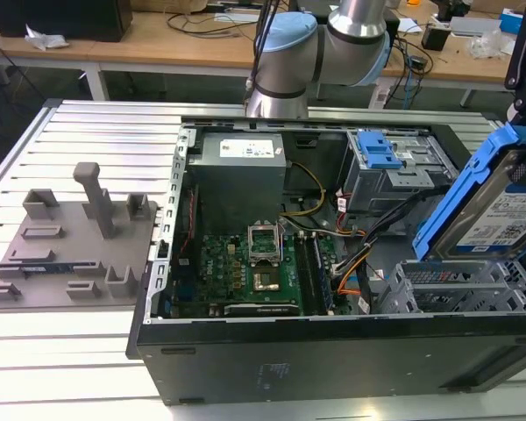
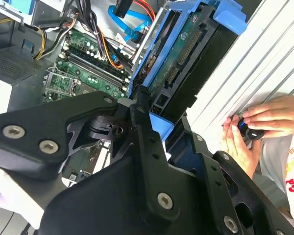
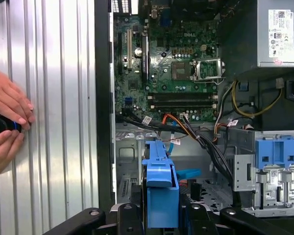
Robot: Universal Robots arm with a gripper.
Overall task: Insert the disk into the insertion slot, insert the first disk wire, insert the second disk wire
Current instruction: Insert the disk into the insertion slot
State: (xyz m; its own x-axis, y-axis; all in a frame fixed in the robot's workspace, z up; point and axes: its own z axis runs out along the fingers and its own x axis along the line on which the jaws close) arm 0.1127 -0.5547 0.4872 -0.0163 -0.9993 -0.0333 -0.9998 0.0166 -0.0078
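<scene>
Contact sits at one end of the drive: the end effector (image 3: 161,218) is closed on the disk (image 1: 495,215), gripping the bright blue frame by its short end, with the black linkages standing on either side of the frame in both wrist views. From that grip the disk's long axis runs steeply down and away, so in the exterior view it leans with its high end toward the exterior view's right and its low end toward the insertion slot (image 1: 460,289). The slot is the low perforated grey cage lying directly beneath the disk inside the open computer case (image 1: 333,351). I cannot tell whether the lower edge touches the cage's top or hangs just above it.

The disk is not yet seated. Loose wires (image 1: 359,263) lie just beside the cage. The taller bay with a blue latch (image 1: 381,158) stands further back.

Writing shows as a white printed label on the disk's face and another on the power supply (image 1: 241,149). A person's hands (image 3: 5,127) rest on the ribbed desk (image 1: 88,132), around a small black knob.
</scene>
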